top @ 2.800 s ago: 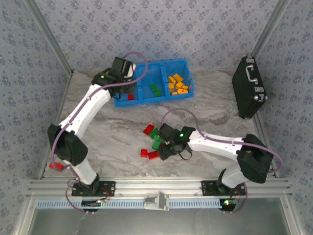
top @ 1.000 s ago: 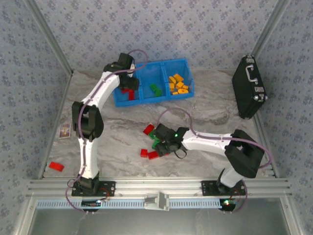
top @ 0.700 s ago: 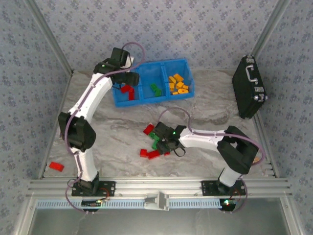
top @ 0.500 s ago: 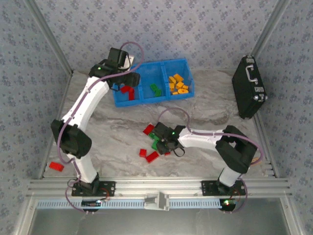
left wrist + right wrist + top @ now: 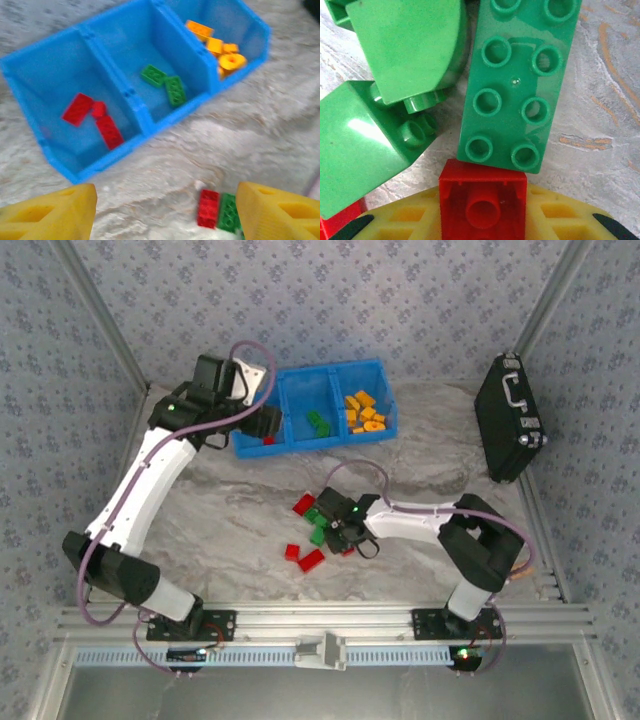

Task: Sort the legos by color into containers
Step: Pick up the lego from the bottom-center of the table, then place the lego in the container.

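The blue tray of containers (image 5: 330, 370) stands at the back of the table. In the left wrist view its left compartment (image 5: 50, 95) holds red legos (image 5: 102, 125), the middle one green legos (image 5: 165, 82), the right one orange legos (image 5: 220, 47). My left gripper (image 5: 262, 423) hovers at the tray's near left corner, open (image 5: 166, 215) and holding nothing. More red and green legos (image 5: 315, 530) lie loose at mid-table. My right gripper (image 5: 340, 535) is down in that pile, shut on a small red lego (image 5: 482, 205), beside a flat green lego (image 5: 512, 90).
A black case (image 5: 512, 420) with a metal handle leans at the right wall. Chunky green bricks (image 5: 355, 150) crowd the left of my right fingers. A red brick (image 5: 207, 208) and a green brick (image 5: 229, 212) lie side by side on the marble in front of the tray.
My left gripper has risen over the tray's left compartment and its arm has swung out to the left. My right gripper has closed round a red lego in the pile.
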Robot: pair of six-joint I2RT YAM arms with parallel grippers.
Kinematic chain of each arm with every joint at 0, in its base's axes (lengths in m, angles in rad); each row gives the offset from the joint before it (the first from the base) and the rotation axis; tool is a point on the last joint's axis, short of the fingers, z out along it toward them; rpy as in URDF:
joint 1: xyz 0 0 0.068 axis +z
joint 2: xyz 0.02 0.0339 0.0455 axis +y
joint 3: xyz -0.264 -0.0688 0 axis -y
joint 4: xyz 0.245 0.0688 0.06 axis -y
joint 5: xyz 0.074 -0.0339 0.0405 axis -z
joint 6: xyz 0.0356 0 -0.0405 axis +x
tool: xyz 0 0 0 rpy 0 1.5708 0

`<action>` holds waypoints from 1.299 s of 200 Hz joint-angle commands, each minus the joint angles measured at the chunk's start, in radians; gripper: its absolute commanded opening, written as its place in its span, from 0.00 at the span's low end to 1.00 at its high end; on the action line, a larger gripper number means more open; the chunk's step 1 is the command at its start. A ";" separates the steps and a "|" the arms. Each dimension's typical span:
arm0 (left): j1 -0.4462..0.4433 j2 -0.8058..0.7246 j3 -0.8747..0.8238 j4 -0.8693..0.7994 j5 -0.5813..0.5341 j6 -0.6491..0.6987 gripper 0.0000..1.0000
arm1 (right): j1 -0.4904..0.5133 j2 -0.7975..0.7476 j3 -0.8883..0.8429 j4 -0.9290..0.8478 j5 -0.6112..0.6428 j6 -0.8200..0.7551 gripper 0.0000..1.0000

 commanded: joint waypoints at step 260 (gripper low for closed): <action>0.131 -0.708 -0.647 -0.024 0.384 -0.088 0.75 | -0.298 0.480 1.189 -0.076 -0.235 -0.327 0.35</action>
